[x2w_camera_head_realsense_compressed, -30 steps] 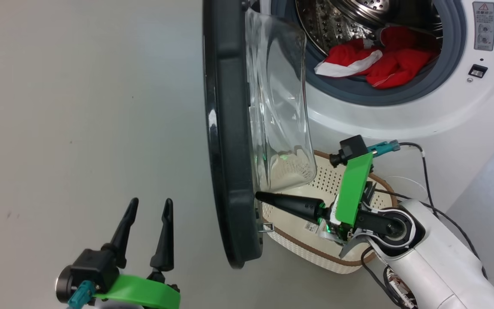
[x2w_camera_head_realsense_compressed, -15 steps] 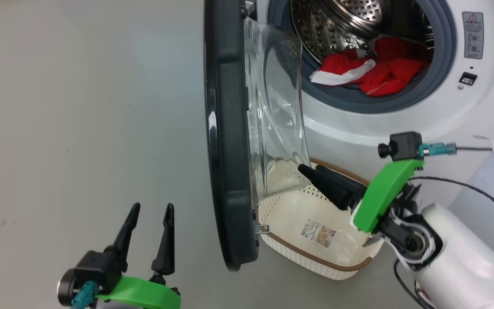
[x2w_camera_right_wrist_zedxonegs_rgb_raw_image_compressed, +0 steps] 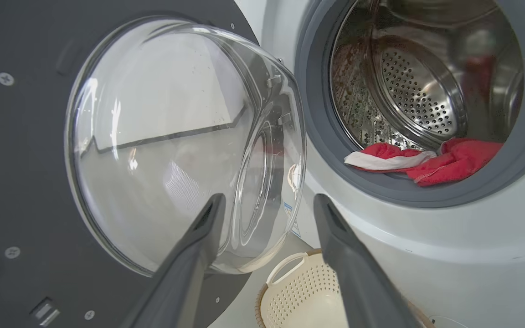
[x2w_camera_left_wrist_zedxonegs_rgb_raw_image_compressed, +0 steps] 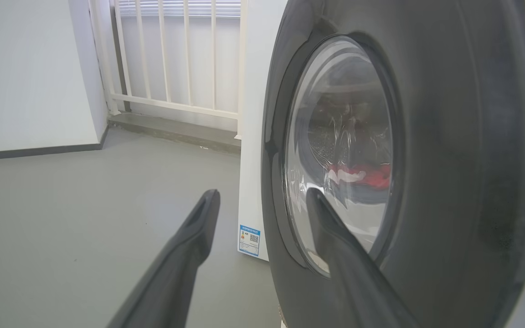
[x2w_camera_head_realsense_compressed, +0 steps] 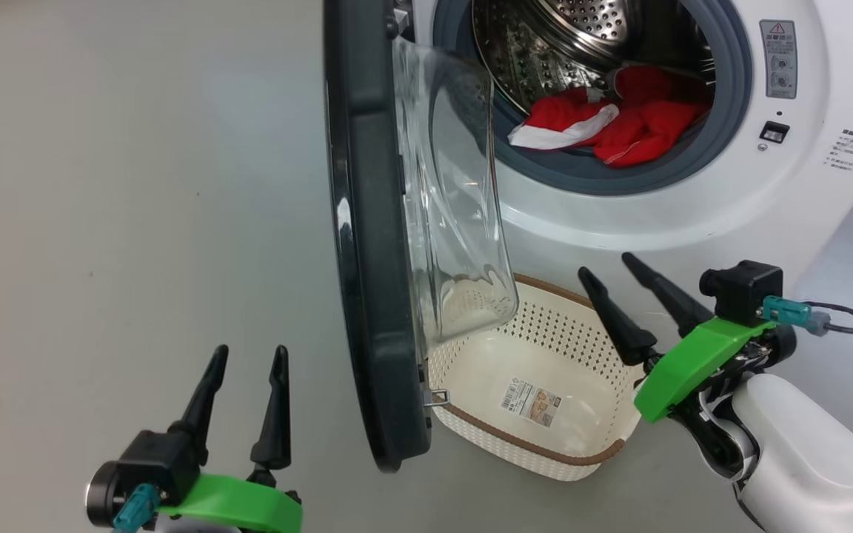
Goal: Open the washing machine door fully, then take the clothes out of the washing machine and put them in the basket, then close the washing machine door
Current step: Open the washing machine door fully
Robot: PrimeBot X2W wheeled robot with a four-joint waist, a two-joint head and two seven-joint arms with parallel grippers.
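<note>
- Head view: the door (x2w_camera_head_realsense_compressed: 367,244) stands swung out from the washer (x2w_camera_head_realsense_compressed: 700,215) and is seen edge-on, its glass bowl (x2w_camera_head_realsense_compressed: 449,207) on the side facing the drum (x2w_camera_head_realsense_compressed: 545,44).
- The clothes (x2w_camera_head_realsense_compressed: 619,129), red with a white band, lie at the drum's front lip.
- The basket (x2w_camera_head_realsense_compressed: 537,446) sits on the floor (x2w_camera_head_realsense_compressed: 138,185) below the opening, just beside the door's lower edge, with a sticker (x2w_camera_head_realsense_compressed: 530,403) on its bottom.
- The left gripper (x2w_camera_head_realsense_compressed: 249,349) is at lower left, on the door's outer side and apart from it, jaws apart.
- The right gripper (x2w_camera_head_realsense_compressed: 606,264) is above the basket's right rim, fingers pointing toward the washer front, jaws apart.
- Left wrist view: the two fingers are spread. The door's black outer face is close ahead at right, and the red clothes show dimly through the glass. A blue label (x2w_camera_left_wrist_zedxonegs_rgb_raw_image_compressed: 249,239) sits low on the washer's white side.
- Right wrist view: the fingers are spread. The door's inner face and bowl are at left, the drum with the clothes at right, and the basket's handle is low between the fingers.
</note>
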